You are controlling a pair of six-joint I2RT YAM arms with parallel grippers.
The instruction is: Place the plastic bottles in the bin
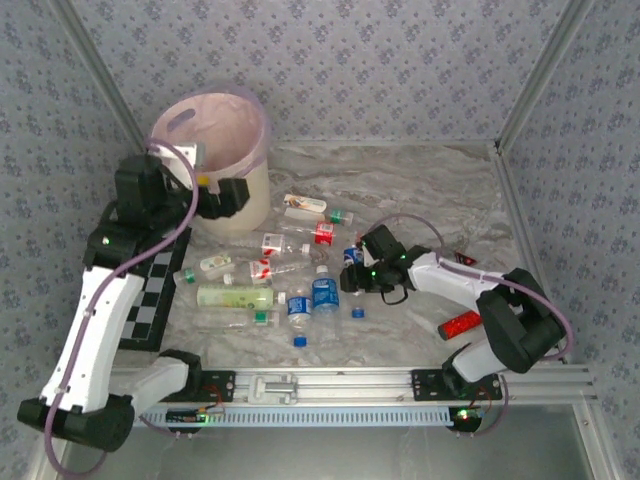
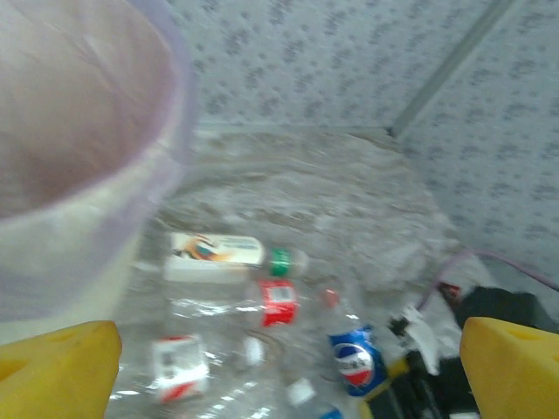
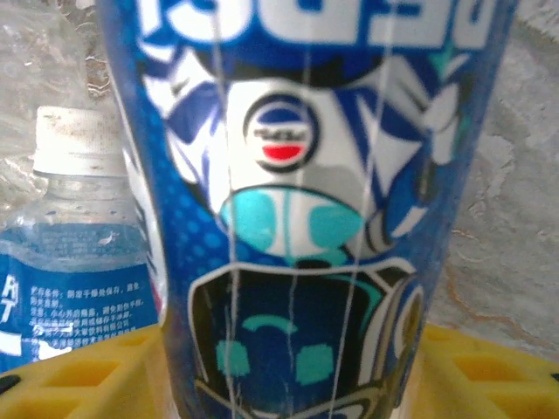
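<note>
Blue-labelled bottle (image 3: 306, 201) sits inside right claw (image 1: 352, 268); pinch cannot be confirmed. Left claw (image 2: 284, 371) spread wide, empty, beside bin (image 1: 252, 190). Other bottles (image 1: 235, 296) lie on table (image 1: 440, 190).

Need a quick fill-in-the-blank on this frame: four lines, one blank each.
1. The bin is lined with a ___ bag.
2. The left gripper, beside the bin, has its jaws ___.
3. The right gripper straddles a bottle with a mostly ___ label.
4. The red cylinder lies near the ___ arm's base.
Missing words: pink; open; blue; right.
</note>
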